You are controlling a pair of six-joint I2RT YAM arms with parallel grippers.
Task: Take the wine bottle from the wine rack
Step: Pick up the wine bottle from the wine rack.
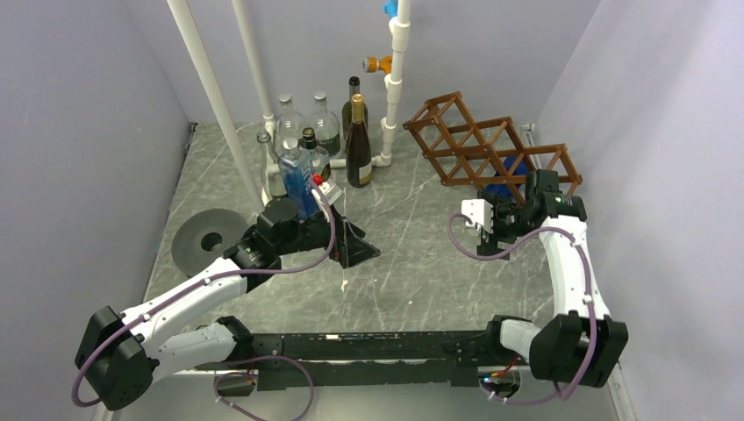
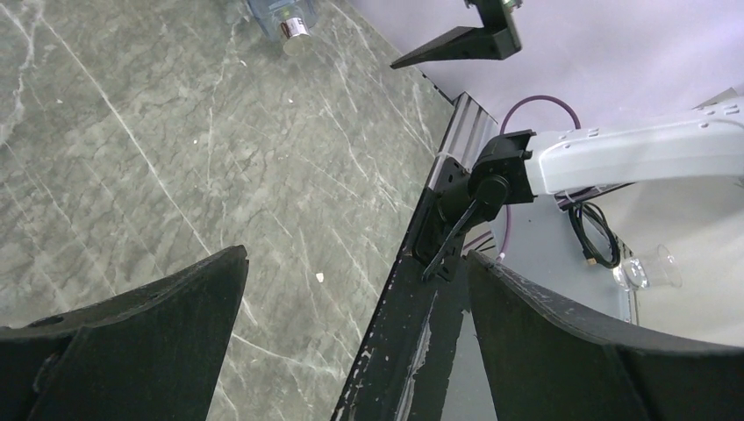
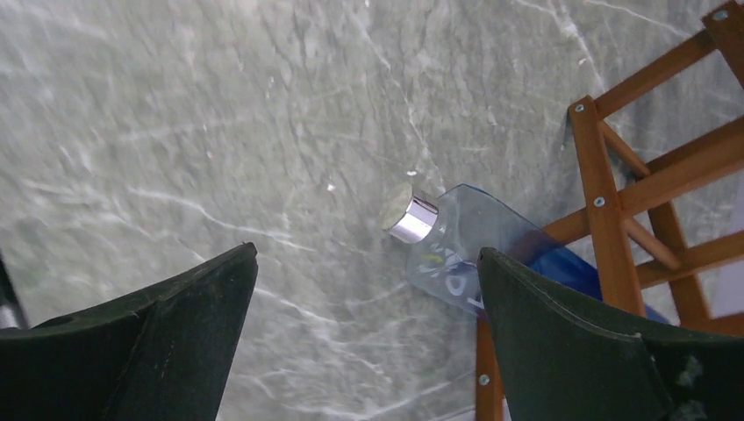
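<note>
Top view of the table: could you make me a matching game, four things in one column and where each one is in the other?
Things:
1. wine rack
2. grey disc
3. gold-topped dark bottle
4. right fingers

Places:
a. upright at the back, beside the white pipe
b. open, pointed toward the capped end of a blue bottle lying in the rack
c. flat at the left edge of the table
d. back right of the table

Pairs: 1-d, 2-c, 3-a, 4-b
</note>
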